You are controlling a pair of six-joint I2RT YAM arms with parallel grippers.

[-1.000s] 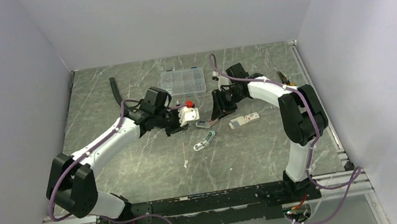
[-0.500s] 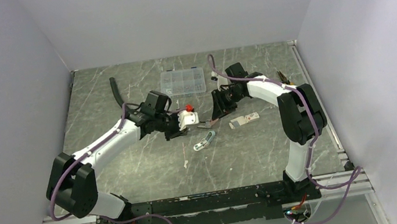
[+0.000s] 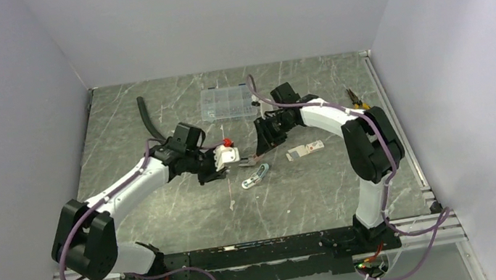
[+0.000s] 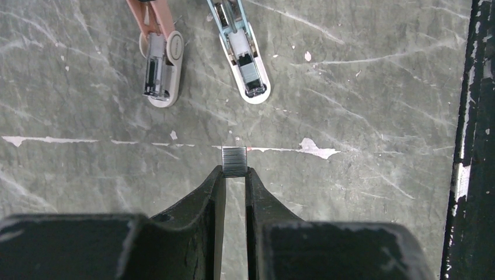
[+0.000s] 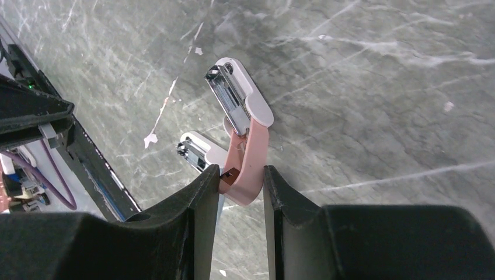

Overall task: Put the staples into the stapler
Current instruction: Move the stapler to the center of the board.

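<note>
Holding the staples [image 4: 234,162] at its very tips, the left gripper [image 4: 234,175] is closed on the short silvery strip, which stands clear above the bench [image 4: 362,116]. The right gripper [image 5: 240,175] is clamped on the pink arm of the pink stapler [image 5: 251,146], which is hinged open with its white magazine end resting on the bench.

In the left wrist view, that pink stapler [image 4: 159,64] lies ahead of the strip and off to the left, well apart from it. The blue stapler [image 4: 245,58], also open, lies almost straight ahead. Both magazine channels run roughly away from the left gripper, each a little slanted.

Judgement: the pink stapler is the one being steadied, so it is the likely target. The left arm alone carries the strip, and the coming move calls for a forward and leftward shift. Whether the strip's long axis matches the channel cannot be told.
</note>
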